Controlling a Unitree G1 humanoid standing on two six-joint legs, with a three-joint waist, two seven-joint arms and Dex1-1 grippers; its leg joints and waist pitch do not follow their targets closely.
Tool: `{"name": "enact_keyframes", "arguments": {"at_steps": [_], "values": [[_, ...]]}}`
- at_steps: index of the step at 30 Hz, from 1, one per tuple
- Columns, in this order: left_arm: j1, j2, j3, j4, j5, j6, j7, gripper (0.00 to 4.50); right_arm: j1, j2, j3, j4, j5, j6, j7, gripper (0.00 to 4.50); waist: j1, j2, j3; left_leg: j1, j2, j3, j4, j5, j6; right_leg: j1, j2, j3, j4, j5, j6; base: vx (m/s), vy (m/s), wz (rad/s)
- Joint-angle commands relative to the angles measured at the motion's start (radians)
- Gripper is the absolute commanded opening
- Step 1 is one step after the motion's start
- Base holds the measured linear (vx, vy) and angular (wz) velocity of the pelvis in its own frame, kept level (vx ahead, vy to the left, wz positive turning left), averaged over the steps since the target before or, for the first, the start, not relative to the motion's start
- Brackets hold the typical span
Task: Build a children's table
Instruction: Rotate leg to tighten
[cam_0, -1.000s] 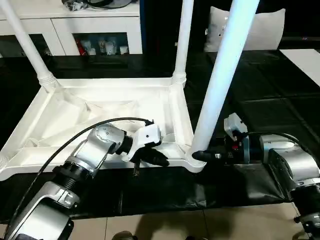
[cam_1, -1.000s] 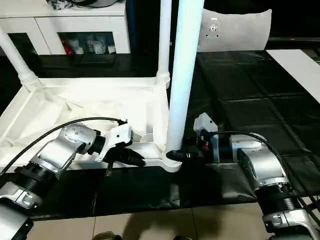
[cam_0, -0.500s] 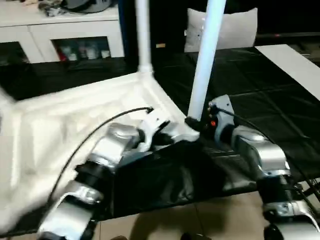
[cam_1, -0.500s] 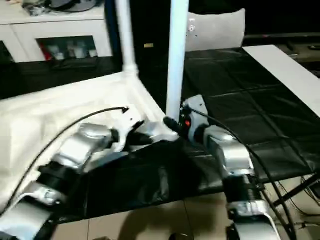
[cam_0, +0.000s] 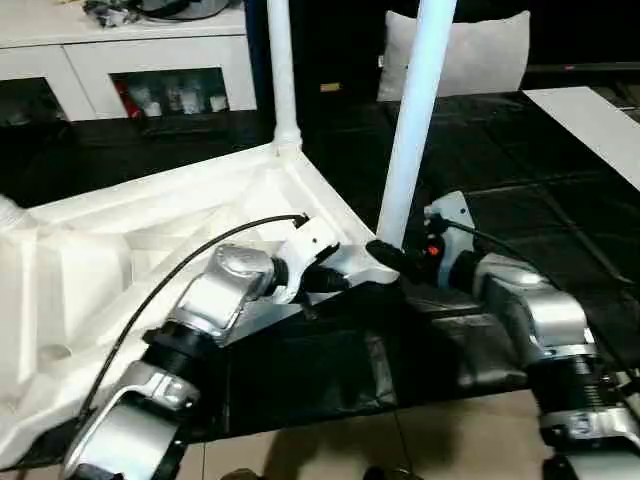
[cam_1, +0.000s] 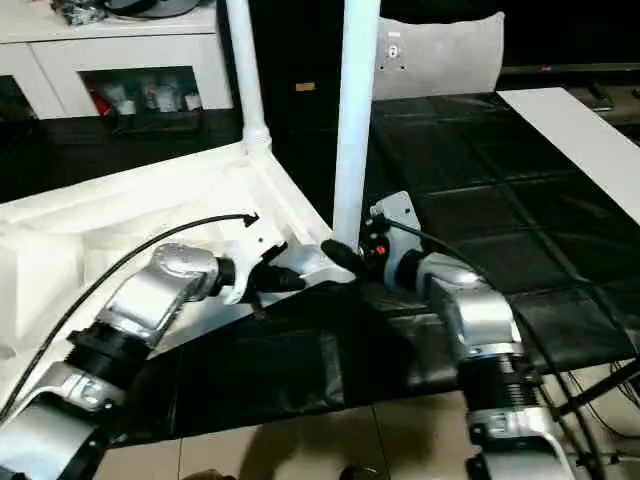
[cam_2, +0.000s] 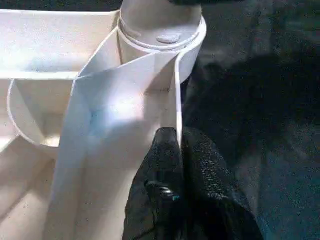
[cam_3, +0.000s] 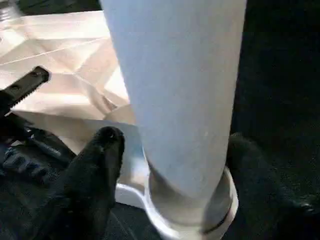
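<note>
I see even overhead light; the white table top is nearly blown out against the black mat. My right wrist view shows the near leg soft, bluish, out of focus; the left wrist view holds glare on the rim

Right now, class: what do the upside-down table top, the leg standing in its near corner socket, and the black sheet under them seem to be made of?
Table top: seemingly moulded white plastic, smooth and slightly glossy, with thin ribs and soft highlights.
Leg: apparently the same white plastic, a smooth satin tube with an even sheen.
Black sheet: probably thin plastic film, glossy, wrinkled and folded at the edge.
</note>
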Motion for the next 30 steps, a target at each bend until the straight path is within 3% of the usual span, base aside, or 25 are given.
{"name": "enact_keyframes", "arguments": {"at_steps": [1, 7, 11, 14, 18, 24, 30], "values": [[-0.005, 0.001, -0.016, -0.044, -0.02, -0.03, -0.049, 0.0, 0.005, -0.011, 0.005, -0.001, 0.006, -0.015, 0.024, 3.79, 0.008, -0.004, -0.075, 0.007, 0.023, -0.003, -0.06, -0.122, 0.09, 0.073, -0.063, 0.062, -0.07, -0.292, -0.142, 0.0, 0.0, 0.0], [0.008, 0.074, -0.054, -0.039, -0.022, -0.094, -0.184, 0.0, 0.027, -0.134, 0.038, -0.023, 0.008, -0.062, 0.208, 4.32, 0.029, -0.002, -0.077, 0.007, 0.025, -0.003, -0.06, -0.133, 0.09, 0.076, -0.062, 0.064, -0.065, -0.265, -0.148, 0.0, 0.0, 0.0], [0.019, 0.132, -0.09, -0.058, -0.032, -0.145, -0.295, 0.0, 0.047, -0.197, 0.062, -0.051, 0.048, -0.101, 0.361, 4.32, 0.035, -0.008, -0.074, 0.007, 0.025, -0.002, -0.061, -0.149, 0.096, 0.076, -0.064, 0.061, -0.068, -0.315, -0.14, 0.0, 0.0, 0.0], [0.024, 0.151, -0.101, -0.072, -0.046, -0.168, -0.346, 0.0, 0.053, -0.207, 0.077, -0.054, 0.051, -0.131, 0.405, 4.32, 0.04, -0.005, -0.075, 0.01, 0.03, -0.003, -0.062, -0.144, 0.091, 0.071, -0.065, 0.062, -0.066, -0.315, -0.148, 0.0, 0.0, 0.0], [0.026, 0.163, -0.114, -0.086, -0.062, -0.181, -0.396, 0.0, 0.058, -0.216, 0.102, -0.05, 0.066, -0.14, 0.464, 3.86, 0.045, -0.005, -0.075, 0.011, 0.032, -0.003, -0.063, -0.15, 0.085, 0.07, -0.065, 0.064, -0.065, -0.302, -0.162, 0.0, 0.0, 0.0], [0.027, 0.166, -0.121, -0.092, -0.067, -0.186, -0.415, 0.0, 0.064, -0.225, 0.123, -0.053, 0.077, -0.131, 0.52, 3.51, 0.056, -0.006, -0.076, 0.009, 0.031, -0.002, -0.061, -0.142, 0.087, 0.071, -0.066, 0.064, -0.065, -0.315, -0.152, 0.0, 0.0, 0.0], [0.033, 0.163, -0.123, -0.097, -0.067, -0.191, -0.425, 0.0, 0.063, -0.209, 0.147, -0.028, 0.065, -0.153, 0.533, 2.83, 0.06, -0.009, -0.078, 0.008, 0.03, -0.003, -0.061, -0.129, 0.084, 0.072, -0.066, 0.064, -0.063, -0.312, -0.149, 0.0, 0.0, 0.0]]}}
